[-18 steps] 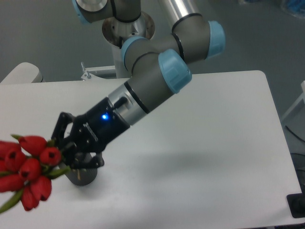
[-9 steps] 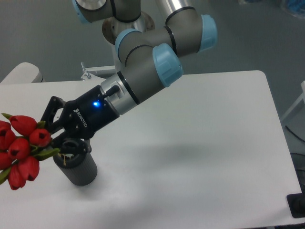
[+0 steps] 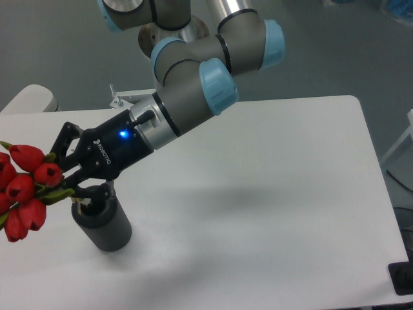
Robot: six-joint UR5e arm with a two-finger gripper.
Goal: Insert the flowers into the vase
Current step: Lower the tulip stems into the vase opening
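Several red buds: flowers (image 3: 26, 190) left of vase (image 3: 102, 223), heads tilted outward. Gripper (image 3: 67, 187) pinching stems well above vase; stem tips possibly entering hole. Light, soft, crushable: hold at stems, gently.

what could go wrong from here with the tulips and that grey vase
The gripper holds the tulips nearly sideways, buds hanging off the left of the vase. If released at this tilt, the bunch could flop out rather than stand.

The fingers sit high above and left of the vase's rim, but a downward push may still knock or tip the vase.

The stem ends are hidden behind the gripper, so they may be catching on the rim.
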